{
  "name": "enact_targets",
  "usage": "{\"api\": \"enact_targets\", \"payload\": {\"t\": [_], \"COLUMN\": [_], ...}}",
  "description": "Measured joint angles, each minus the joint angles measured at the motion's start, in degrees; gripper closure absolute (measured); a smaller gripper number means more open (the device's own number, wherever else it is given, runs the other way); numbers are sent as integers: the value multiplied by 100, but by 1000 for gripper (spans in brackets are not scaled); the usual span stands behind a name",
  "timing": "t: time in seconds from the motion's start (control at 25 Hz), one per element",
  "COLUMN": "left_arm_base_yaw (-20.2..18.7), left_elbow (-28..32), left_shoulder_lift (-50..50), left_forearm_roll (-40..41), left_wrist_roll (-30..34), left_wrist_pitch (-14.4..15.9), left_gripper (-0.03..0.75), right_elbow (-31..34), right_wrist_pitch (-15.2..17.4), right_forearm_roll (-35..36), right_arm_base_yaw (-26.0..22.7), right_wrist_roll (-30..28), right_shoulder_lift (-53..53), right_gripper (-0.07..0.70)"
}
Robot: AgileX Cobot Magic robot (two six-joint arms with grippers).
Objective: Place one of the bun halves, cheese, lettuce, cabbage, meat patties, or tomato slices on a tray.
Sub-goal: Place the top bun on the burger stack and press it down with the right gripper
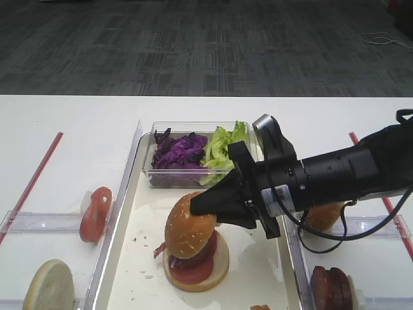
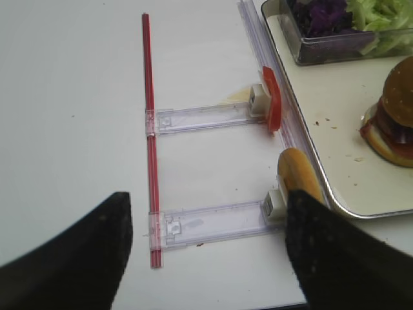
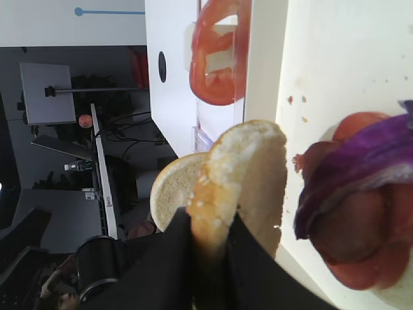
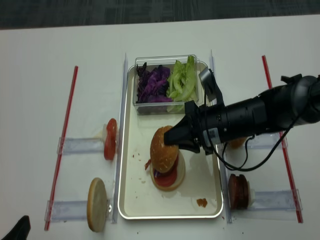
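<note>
The tray (image 4: 129, 200) is noted as the widest item, lying lengthwise between two clear rails. Its far end is taken up by a clear tub (image 4: 167, 102) holding the cabbage (image 4: 154, 84) and the lettuce (image 4: 182, 80). Bare tray floor is left all around the stack; the right rim is overhung by the right arm.

The stack (image 4: 167, 176) on the tray is seen as a bun base with tomato, a dark layer and purple shreds. The sesame bun top (image 1: 188, 226) is held tilted against its upper left side, not seated flat.

The right gripper (image 1: 210, 203) is observed clamped on the bun top's edge, fingers pinching the crumb in the right wrist view. The left gripper (image 2: 206, 252) stands apart, jaws wide, over bare table well left of the tray.

Risks judged:
- If released while tilted, the bun top is likely to slide off toward the left rim.
- A sideways push could shear the loose layers beneath.
- Soft bread may tear or cling to the fingers on opening.
- Withdrawal rearward is limited by the tub just behind the wrist; a lift is the clearer exit.

Spare tomato slices (image 4: 110, 139) and meat patties (image 4: 239, 191) stand outside the rims, near them.
</note>
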Motion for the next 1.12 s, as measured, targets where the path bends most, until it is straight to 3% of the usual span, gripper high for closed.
{"api": "enact_targets", "payload": {"t": [0.56,0.88,1.12], "left_arm_base_yaw": [0,0,0], "left_elbow": [0,0,0], "left_shoulder_lift": [0,0,0], "left_forearm_roll": [0,0,0], "left_wrist_roll": [0,0,0], "left_wrist_pitch": [0,0,0], "left_gripper": [247,247,247], "right_elbow": [-10,-10,-10], "right_wrist_pitch": [-30,-115,-130], "right_forearm_roll": [22,21,-113], "right_arm_base_yaw": [0,0,0], "right_wrist_roll": [-112,-112,61], "right_shoulder_lift": [233,233,233], "right_gripper": [496,323,282]}}
